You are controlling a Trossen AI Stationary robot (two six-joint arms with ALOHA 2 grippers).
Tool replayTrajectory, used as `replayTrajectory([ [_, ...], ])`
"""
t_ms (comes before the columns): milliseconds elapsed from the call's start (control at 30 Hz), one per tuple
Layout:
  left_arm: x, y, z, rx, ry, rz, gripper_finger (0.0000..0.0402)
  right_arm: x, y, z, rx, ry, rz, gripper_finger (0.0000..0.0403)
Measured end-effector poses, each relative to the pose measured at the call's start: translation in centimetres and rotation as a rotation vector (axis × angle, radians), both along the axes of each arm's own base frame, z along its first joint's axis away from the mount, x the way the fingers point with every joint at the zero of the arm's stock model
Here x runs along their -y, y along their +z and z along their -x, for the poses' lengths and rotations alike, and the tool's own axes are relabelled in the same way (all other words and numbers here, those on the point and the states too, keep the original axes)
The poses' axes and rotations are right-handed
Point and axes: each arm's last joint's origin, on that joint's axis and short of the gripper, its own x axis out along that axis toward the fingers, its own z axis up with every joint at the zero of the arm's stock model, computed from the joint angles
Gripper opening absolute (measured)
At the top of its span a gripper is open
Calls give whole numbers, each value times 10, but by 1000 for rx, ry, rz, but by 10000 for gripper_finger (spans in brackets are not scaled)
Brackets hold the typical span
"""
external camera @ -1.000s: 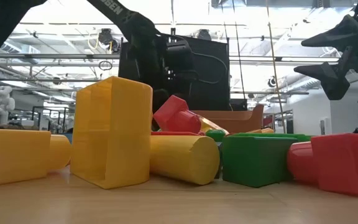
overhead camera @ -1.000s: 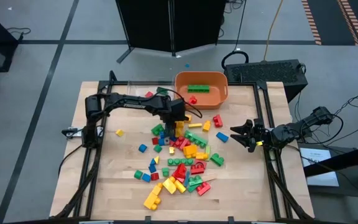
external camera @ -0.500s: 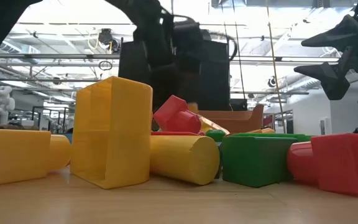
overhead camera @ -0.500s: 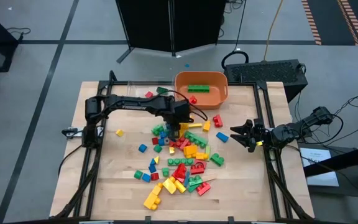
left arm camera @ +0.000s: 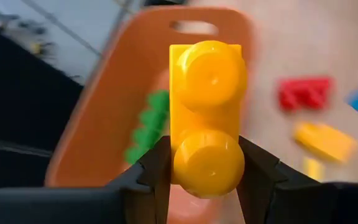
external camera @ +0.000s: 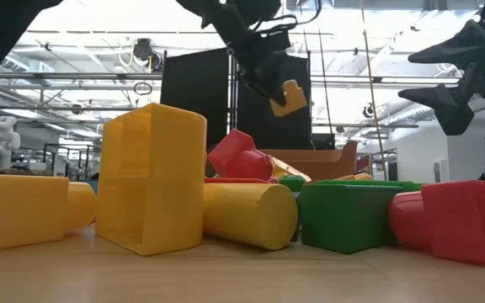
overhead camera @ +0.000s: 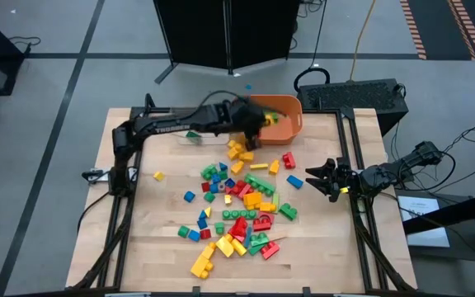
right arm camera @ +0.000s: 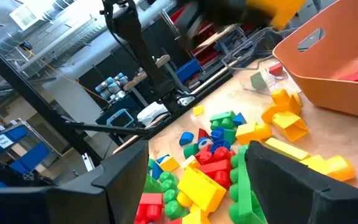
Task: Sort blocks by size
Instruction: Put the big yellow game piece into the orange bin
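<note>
Left gripper: clenched on a yellow two-stud plastic brick, one stud between the jaws, the other jutting beyond.
Ahead of jaws: orange plastic tub, green brick inside.
Handling: probably light, stiff, slick; flat sides grip best.
Right gripper: waits spread wide, well apart from the loose coloured plastic blocks.

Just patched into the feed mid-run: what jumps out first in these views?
The left gripper is shut on a yellow two-stud block, held in the air near the orange tub at the table's far edge. In front of it, a bright heap of blocks in red, yellow, green and blue spreads over the middle of the table. The right gripper waits open at the right edge.
</note>
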Motion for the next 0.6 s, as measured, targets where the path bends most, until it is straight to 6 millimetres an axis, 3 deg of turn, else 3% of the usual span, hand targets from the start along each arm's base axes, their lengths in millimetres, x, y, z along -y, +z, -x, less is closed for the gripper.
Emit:
replayTrajectory([
  [100, -24, -3, 2, 56, 92, 9, 130, 0, 0, 0, 0, 0, 0, 260],
  [267, -51, -25, 4, 11, 165, 39, 132, 0, 0, 0, 0, 0, -1, 260],
  [367, -55, -31, 4, -3, 140, 71, 153, 0, 0, 0, 0, 0, 0, 260],
  [600, -49, -32, 2, -53, 34, 50, 255, 0, 0, 0, 0, 0, 1, 260],
])
